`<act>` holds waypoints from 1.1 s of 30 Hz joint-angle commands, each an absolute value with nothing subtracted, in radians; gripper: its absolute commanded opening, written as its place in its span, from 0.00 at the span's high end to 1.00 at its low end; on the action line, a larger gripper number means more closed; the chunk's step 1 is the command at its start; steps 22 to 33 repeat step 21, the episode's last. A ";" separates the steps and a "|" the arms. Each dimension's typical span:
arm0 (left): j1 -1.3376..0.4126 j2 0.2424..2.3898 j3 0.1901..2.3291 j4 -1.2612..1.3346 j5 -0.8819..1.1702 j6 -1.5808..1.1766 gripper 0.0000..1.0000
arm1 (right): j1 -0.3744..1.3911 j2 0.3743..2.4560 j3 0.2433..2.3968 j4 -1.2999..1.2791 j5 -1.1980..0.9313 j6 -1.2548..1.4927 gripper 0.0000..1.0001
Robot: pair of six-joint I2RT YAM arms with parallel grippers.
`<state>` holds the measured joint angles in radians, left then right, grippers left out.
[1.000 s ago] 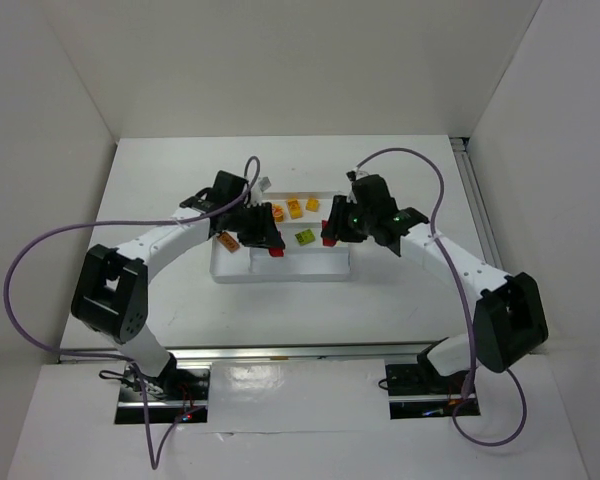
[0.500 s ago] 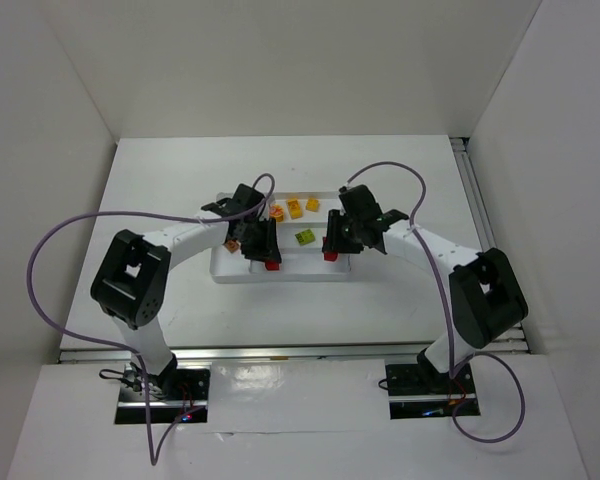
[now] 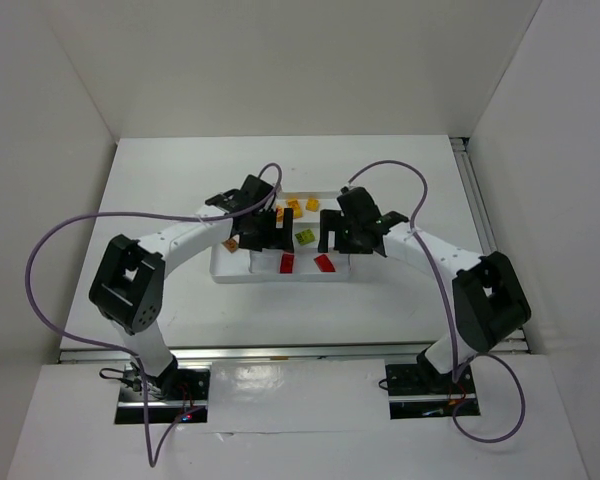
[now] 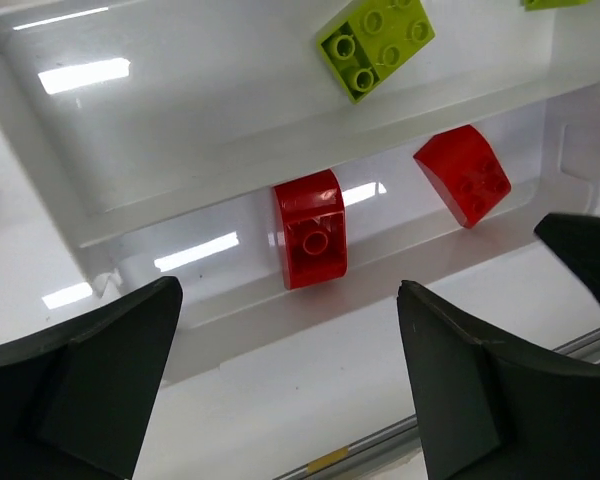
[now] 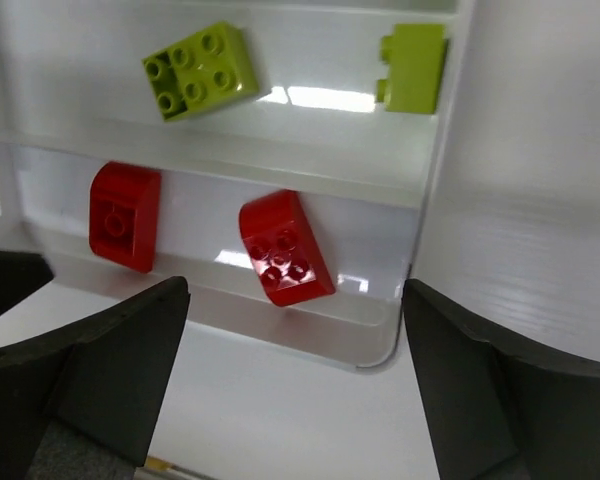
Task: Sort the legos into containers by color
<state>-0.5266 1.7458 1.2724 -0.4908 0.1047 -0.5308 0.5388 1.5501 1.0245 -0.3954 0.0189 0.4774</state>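
Lying between parted fingers [image 5: 90,380], 2 red legos [image 5: 285,248]

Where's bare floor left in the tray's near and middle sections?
Near section of the tray: bare between the left end wall and the left red brick, narrower between it and the right red brick. Middle section: wide bare stretch left of the square lime green brick. Crowded above: left gripper and right gripper, open.
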 commanded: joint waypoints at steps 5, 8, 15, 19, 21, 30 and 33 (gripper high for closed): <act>-0.532 1.482 1.379 -0.595 -0.053 -0.529 0.00 | 0.539 1.348 1.086 -0.567 0.555 0.656 0.00; -0.502 1.386 1.379 -0.606 -0.119 -0.509 0.00 | 0.529 1.325 1.114 -0.691 0.791 0.760 0.00; -0.451 1.100 1.243 -0.582 -0.439 -0.493 0.00 | 0.482 1.296 1.144 -0.936 1.000 0.969 0.00; -0.442 1.040 1.190 -0.607 -0.520 -0.459 0.00 | 0.472 1.276 1.098 -0.914 0.985 0.948 0.02; -0.442 1.019 1.181 -0.618 -0.555 -0.479 0.00 | 0.472 1.255 1.080 -0.874 0.973 0.911 0.00; -0.442 1.019 1.181 -0.618 -0.555 -0.479 0.00 | 0.472 1.255 1.080 -0.874 0.973 0.911 0.00; -0.442 1.019 1.181 -0.618 -0.555 -0.479 0.00 | 0.472 1.255 1.080 -0.874 0.973 0.911 0.00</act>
